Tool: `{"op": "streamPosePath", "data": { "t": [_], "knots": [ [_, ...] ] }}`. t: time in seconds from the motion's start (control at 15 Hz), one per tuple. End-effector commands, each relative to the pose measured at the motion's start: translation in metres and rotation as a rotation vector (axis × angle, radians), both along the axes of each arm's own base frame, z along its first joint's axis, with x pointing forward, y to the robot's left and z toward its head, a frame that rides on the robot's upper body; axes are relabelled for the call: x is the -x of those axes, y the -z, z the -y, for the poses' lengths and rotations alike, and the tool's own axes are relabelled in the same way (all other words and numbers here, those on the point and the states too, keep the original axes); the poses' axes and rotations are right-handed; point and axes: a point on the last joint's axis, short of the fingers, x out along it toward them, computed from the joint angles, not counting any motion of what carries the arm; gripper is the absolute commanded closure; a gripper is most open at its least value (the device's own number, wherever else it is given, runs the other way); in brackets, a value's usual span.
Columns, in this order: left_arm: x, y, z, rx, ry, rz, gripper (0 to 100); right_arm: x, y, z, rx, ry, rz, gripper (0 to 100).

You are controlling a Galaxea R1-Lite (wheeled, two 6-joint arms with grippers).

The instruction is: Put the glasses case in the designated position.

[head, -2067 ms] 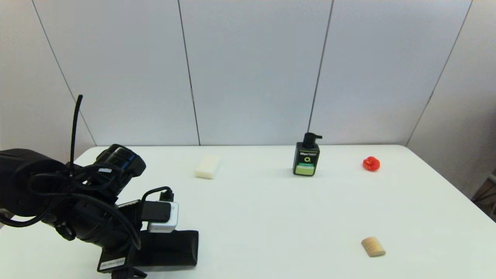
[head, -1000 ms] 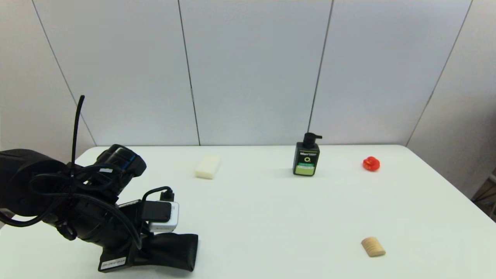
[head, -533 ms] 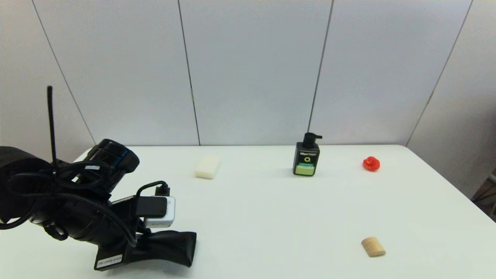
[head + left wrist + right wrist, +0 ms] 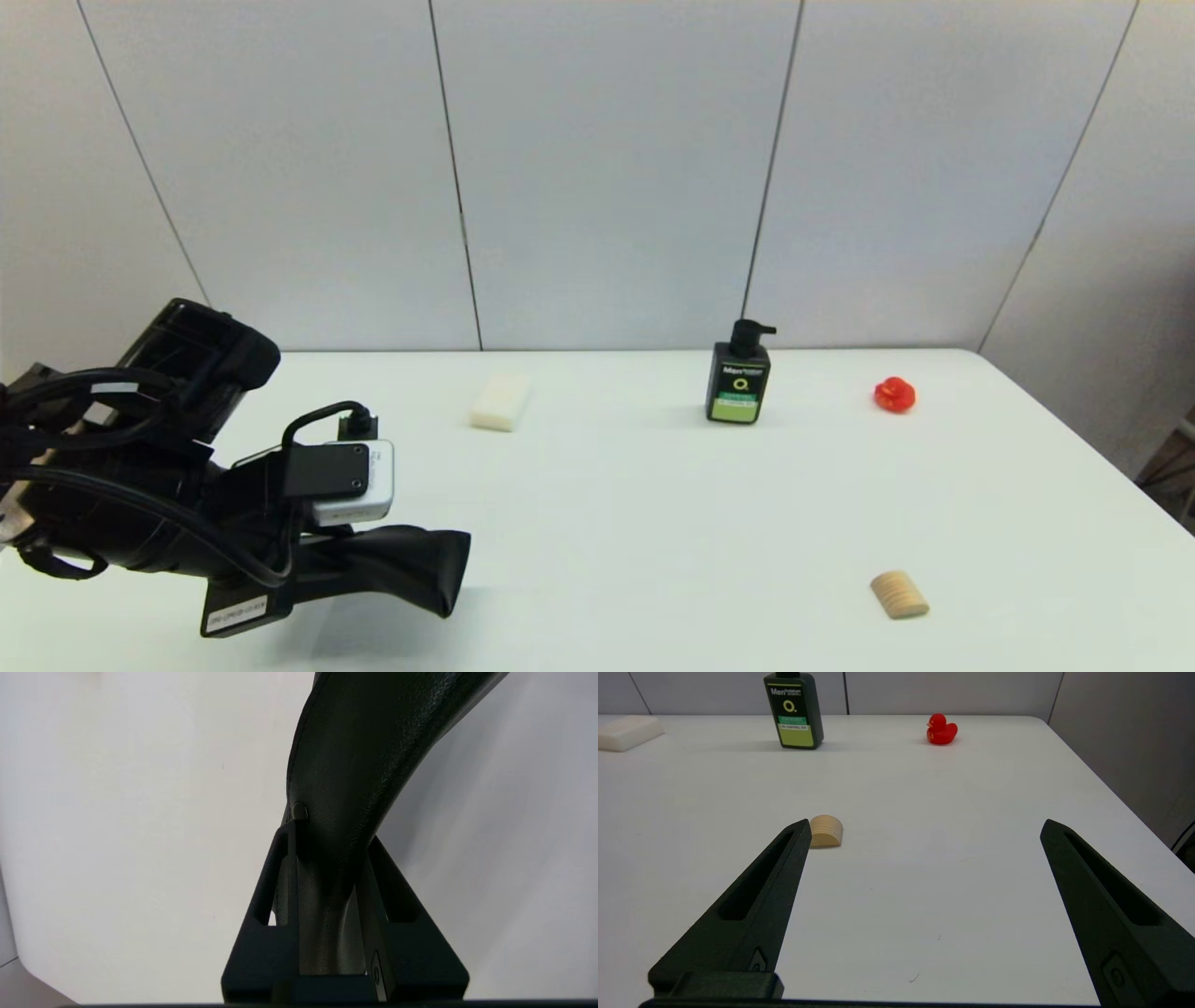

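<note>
Two black fingers of the left hand pinch the matte, pebbled glasses case, which flares beyond them above the smooth white bench. Right hand hangs spread wide.

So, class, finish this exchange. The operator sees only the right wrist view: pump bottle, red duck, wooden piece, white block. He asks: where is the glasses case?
Observer: Outside your view. The left gripper holds the glasses case over the near left part of the table.
Operator: Is it resting on the tabletop?
Observer: No. The head view shows it clear of the surface, with its shadow underneath.
Operator: How is it gripped?
Observer: The left wrist view shows the jaws shut on one narrow end, and the rest of the case juts out beyond them.
</note>
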Motion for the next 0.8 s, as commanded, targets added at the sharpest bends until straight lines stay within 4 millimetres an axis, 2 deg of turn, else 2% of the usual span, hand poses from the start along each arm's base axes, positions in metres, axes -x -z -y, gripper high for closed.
{"op": "streamPosePath", "data": {
  "t": [0.07,0.27,0.47,0.8],
  "knots": [
    [0.008,-0.012,0.0,0.043,-0.02,0.048,100,0.0,0.0,0.0,-0.001,-0.001,0.001,0],
    [0.008,-0.015,0.005,0.071,-0.025,0.069,100,0.0,0.0,0.0,-0.001,-0.001,-0.001,0],
    [-0.005,-0.029,0.011,0.118,-0.026,0.16,100,0.0,0.0,0.0,0.001,-0.001,-0.001,0],
    [-0.028,-0.05,0.043,0.2,-0.005,0.211,100,0.0,0.0,0.0,-0.001,-0.001,-0.001,0]
  ]
}}
